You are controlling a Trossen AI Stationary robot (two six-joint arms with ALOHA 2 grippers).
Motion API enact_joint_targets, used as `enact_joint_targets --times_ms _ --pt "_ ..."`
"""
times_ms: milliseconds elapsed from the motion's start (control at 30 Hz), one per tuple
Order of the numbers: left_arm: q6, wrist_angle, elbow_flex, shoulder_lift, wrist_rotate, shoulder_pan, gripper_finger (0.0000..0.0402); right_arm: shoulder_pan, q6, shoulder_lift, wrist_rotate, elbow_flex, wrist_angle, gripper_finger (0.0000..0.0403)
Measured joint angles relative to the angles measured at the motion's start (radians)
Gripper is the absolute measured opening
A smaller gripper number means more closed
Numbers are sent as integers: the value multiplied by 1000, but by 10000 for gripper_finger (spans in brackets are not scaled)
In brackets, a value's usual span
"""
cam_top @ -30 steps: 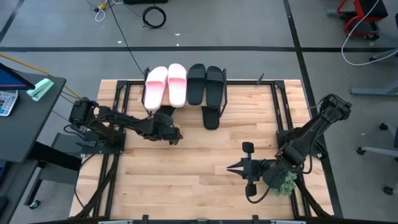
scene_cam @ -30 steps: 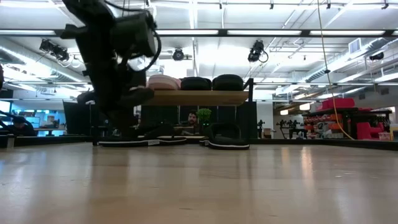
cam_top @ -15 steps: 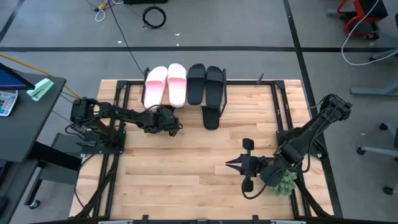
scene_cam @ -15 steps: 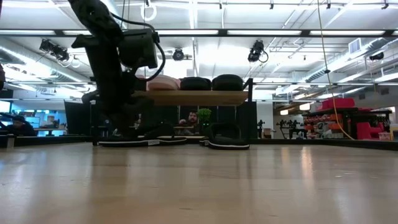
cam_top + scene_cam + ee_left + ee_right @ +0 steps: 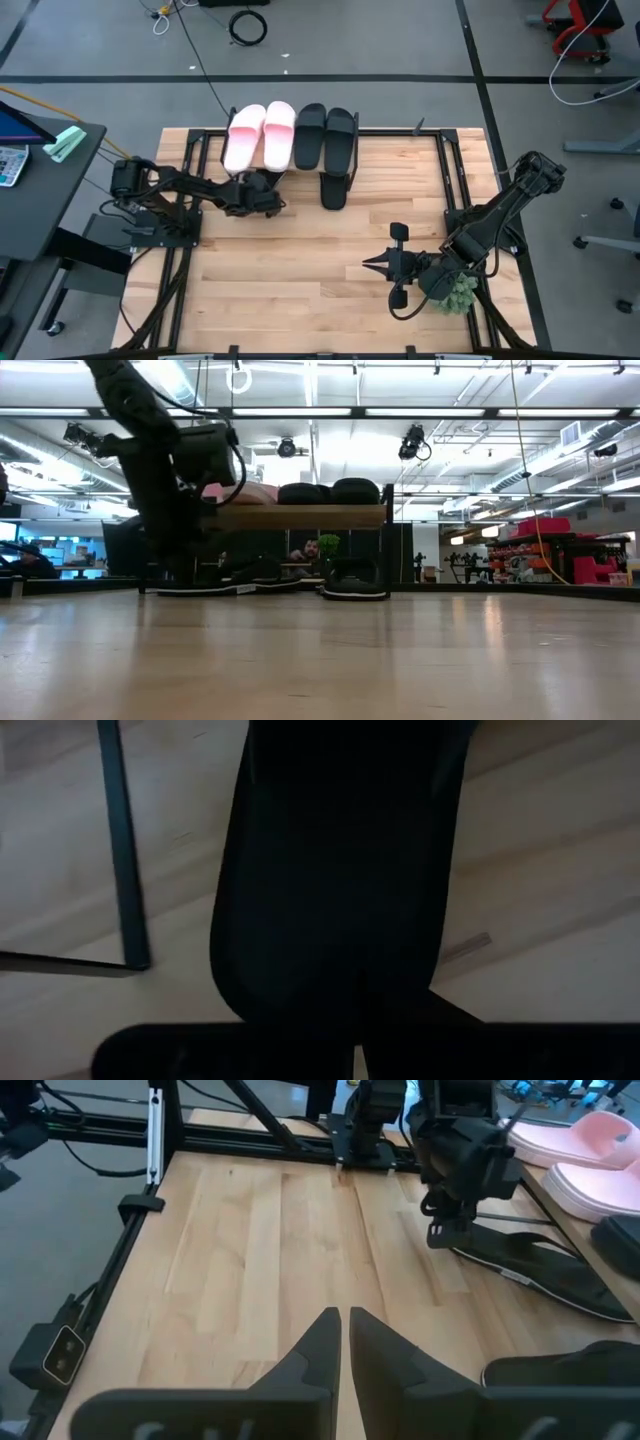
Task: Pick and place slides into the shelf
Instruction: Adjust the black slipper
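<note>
From above, the left end effector (image 5: 262,195) sits low at the shelf (image 5: 362,150), whose top holds two pink slides (image 5: 258,138) and two black slides (image 5: 325,138); a flip-flop (image 5: 334,188) pokes out beneath. In the left wrist view it is shut, by a black flip-flop (image 5: 340,870) flat on the counter (image 5: 540,850). The right wrist view shows the right end effector (image 5: 343,1342) closed and empty, hovering well apart.

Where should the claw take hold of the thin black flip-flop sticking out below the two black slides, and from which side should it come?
Probably by the exposed end of the flip-flop, pinched across its width from above. It lies flat and thin, and its other end is tucked under the shelf board carrying the black slides.
</note>
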Motion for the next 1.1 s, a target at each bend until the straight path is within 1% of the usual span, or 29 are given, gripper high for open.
enact_joint_targets --times_ms 67,167,233,333,467,567,667,733,867,967,1100 --pt "-20 43 -18 0 -11 -21 4 0 -1 0 0 0 0 32" --pt "-46 98 -11 3 -7 -51 8 0 -2 0 0 0 0 31" --pt "-44 159 -1 5 24 -70 7 0 -9 0 0 0 0 30" --pt "6 287 5 8 77 -94 4 0 -10 0 12 0 0 29" --pt "57 427 6 8 82 -98 7 0 -10 0 14 0 0 29" --pt "63 451 6 8 74 -87 4 0 -10 0 14 0 0 29" --pt "65 448 6 8 108 -74 4 0 -10 0 14 0 0 28" --pt "72 442 6 8 128 -79 7 0 -10 0 14 0 0 27" --pt "72 417 6 10 131 -99 4 0 -10 0 14 0 0 28" --pt "57 416 6 46 129 -106 4 0 -10 0 14 0 0 27" --pt "16 451 10 110 88 -125 4 0 -10 0 14 0 0 25"
